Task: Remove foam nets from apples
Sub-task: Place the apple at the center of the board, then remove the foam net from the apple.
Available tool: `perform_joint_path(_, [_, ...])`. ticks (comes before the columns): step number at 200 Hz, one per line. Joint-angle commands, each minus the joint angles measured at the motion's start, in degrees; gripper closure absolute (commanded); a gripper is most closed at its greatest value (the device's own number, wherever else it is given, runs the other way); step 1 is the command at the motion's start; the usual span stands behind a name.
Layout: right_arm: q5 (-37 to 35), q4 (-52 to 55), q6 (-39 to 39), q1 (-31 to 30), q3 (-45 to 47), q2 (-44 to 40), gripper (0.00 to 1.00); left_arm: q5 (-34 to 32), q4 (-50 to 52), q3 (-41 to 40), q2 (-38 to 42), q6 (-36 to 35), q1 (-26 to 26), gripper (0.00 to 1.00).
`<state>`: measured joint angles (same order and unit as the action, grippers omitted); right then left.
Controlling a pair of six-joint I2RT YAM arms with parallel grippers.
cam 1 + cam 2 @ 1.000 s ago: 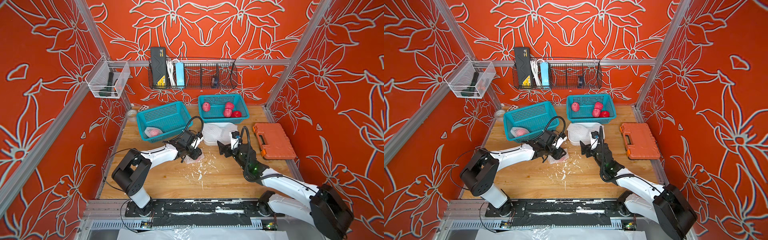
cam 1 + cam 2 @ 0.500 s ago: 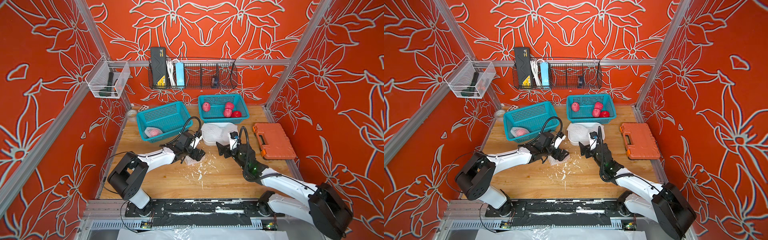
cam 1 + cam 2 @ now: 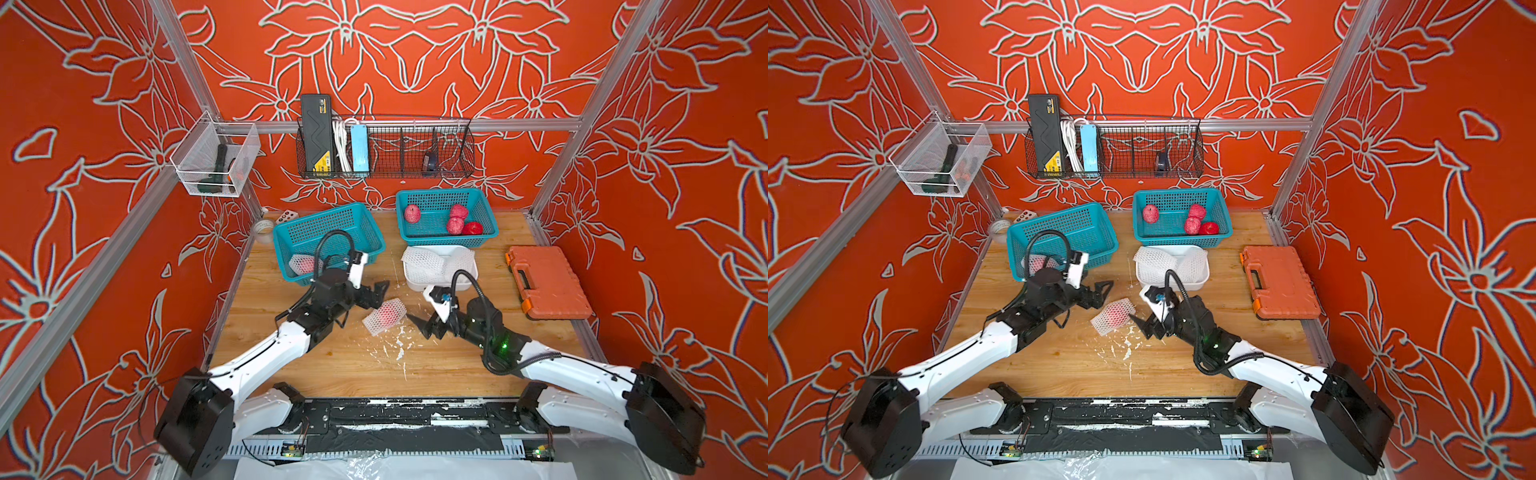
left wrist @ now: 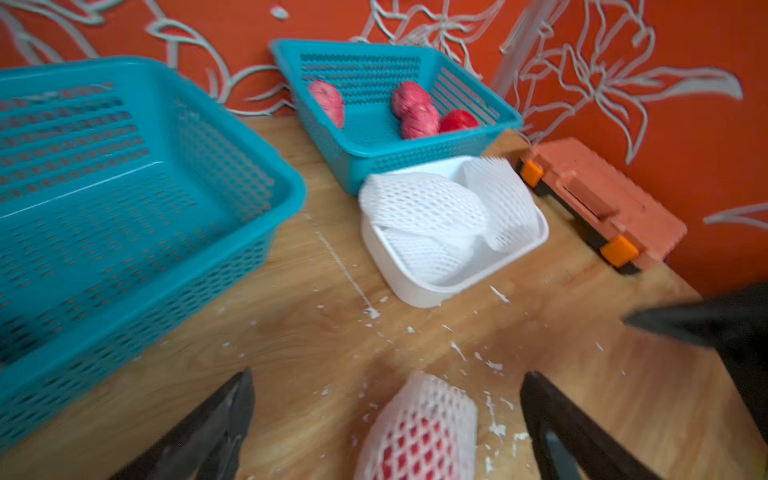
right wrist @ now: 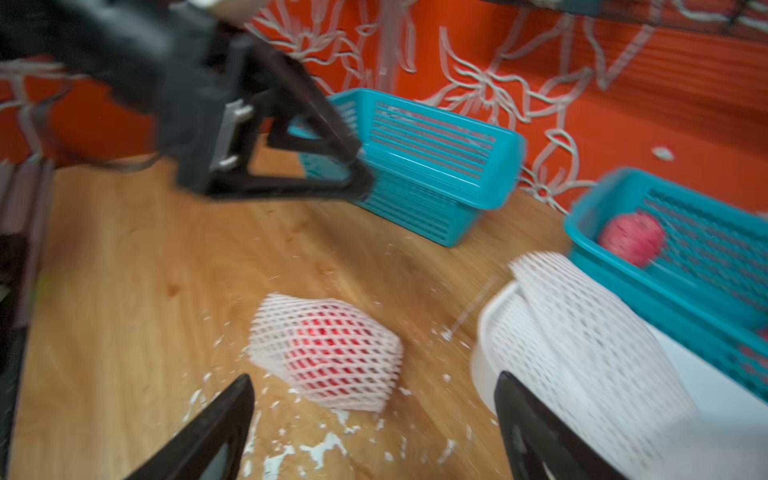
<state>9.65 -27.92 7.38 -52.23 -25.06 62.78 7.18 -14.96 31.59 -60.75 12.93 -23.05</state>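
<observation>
**Left gripper lets go of netted apple**

Opening its jaws and drawing back a little, the left gripper [image 3: 371,296] leaves the netted apple [image 3: 384,316] lying free on the wooden table [image 3: 353,365], mid-table among white foam crumbs [image 3: 399,345]. Its foam net [image 5: 365,390] is still fully on. The sleeve's long axis appears to run slantwise across the line between the two arms, so each gripper faces a flank, not an open end. The right gripper [image 3: 419,326], jaws also spread and empty, sits just beside the apple on the opposite side. Both are about equally near, and neither appears to touch it. Stripping likely calls for one arm to pin the fruit while the other catches a sleeve end. Behind, a white tray [image 3: 415,286] holds shed nets [image 3: 432,262]. Four bare apples [image 3: 455,224] rest in the far teal basket [image 3: 446,242], and a second netted apple [image 3: 303,264] waits in the near teal basket [image 3: 332,220].
</observation>
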Motion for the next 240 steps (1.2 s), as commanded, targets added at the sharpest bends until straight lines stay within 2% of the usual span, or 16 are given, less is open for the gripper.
perform_joint_path(1, [0.05,6.48,14.57,-6.51,-5.57,2.82,0.09,5.78,-4.55,-7.28,6.79,11.16,6.66,0.03])
perform_joint_path(16, [-4.04,10.67,20.71,-10.81,-8.60,6.61,0.09,7.58,-1.54,-9.87,10.21,12.91,10.04,0.03])
perform_joint_path(46, [-17.35,16.65,33.65,-19.59,-14.75,17.57,0.08,10.25,3.59,-14.69,13.69,15.33,13.98,0.03])
perform_joint_path(62, [-23.66,18.13,38.04,-22.16,-17.94,23.90,0.08,12.95,2.54,-17.24,14.48,16.48,15.35,0.03])
perform_joint_path(73, [-25.37,21.01,39.95,-22.86,-21.05,27.60,0.07,13.05,2.07,-18.21,15.07,16.73,15.57,0.03])
perform_joint_path(127, [-29.37,19.48,47.23,-22.31,-26.65,36.29,0.07,13.26,1.84,-19.99,17.66,16.60,16.02,0.03])
perform_joint_path(142, [-33.24,14.51,49.88,-22.08,-27.02,40.10,0.07,12.95,2.04,-20.54,18.26,16.59,16.15,0.03])
perform_joint_path(162, [-34.28,9.87,52.34,-21.11,-27.08,43.34,0.09,12.78,1.95,-21.16,19.58,16.77,16.19,0.03])
perform_joint_path(192, [-35.02,7.21,52.91,-19.06,-28.66,46.19,0.15,12.64,2.31,-20.97,20.65,16.26,16.28,0.03])
perform_joint_path(215, [-35.71,4.68,53.73,-18.36,-29.63,47.76,0.26,12.48,1.98,-21.19,20.59,16.25,16.28,0.04])
perform_joint_path(227, [-36.01,2.51,54.06,-18.21,-29.61,48.39,0.27,12.28,1.79,-21.29,20.66,16.25,16.28,0.04])
perform_joint_path(240, [-35.91,1.30,53.57,-17.98,-29.76,48.66,0.39,11.87,1.69,-21.44,20.84,16.33,16.28,0.04])
